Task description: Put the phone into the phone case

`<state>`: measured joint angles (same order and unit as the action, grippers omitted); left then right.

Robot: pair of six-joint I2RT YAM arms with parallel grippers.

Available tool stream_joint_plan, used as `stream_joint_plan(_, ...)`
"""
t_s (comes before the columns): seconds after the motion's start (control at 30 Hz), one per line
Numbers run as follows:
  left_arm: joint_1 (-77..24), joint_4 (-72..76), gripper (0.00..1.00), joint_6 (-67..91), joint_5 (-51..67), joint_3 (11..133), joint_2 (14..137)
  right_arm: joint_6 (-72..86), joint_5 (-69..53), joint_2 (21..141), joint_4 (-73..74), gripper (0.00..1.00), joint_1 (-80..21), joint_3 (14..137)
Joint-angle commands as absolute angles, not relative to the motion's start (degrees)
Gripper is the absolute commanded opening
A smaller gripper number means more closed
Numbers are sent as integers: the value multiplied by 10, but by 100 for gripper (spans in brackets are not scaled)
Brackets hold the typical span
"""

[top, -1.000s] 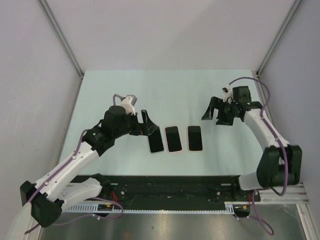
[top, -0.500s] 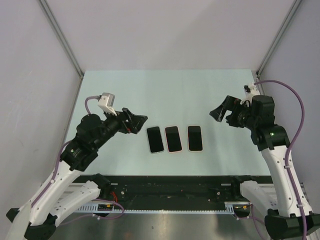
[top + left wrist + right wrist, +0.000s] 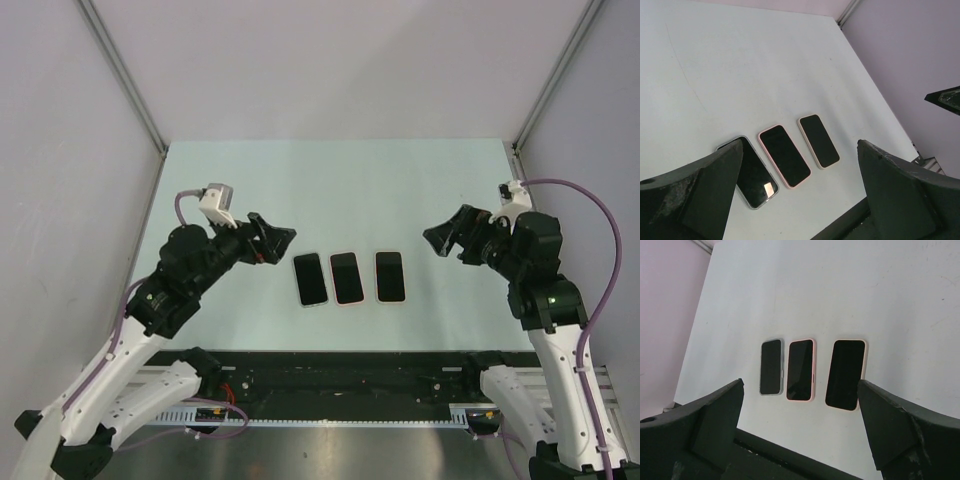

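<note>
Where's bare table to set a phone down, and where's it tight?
The far half of the table, between the phone row and the back wall, is bare. Also open: the strips outside the left phone and right phone, though the left gripper and right gripper hover there. Tight: the gaps flanking the middle phone.

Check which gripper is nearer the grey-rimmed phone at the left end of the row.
Left. The left gripper hangs open just off the far left corner of the grey-rimmed phone; the right gripper hangs open well off to its right.
</note>
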<state>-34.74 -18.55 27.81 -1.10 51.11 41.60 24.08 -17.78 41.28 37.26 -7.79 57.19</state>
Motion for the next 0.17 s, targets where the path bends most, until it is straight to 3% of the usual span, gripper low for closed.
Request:
stream_joint_plan(0.0, -345, -161, 100, 268, -12, 515, 410, 219, -170, 405, 347, 99, -78, 571)
stream_joint_plan(0.13, -345, -149, 100, 272, -4, 512, 416, 211, -165, 409, 349, 100, -79, 572)
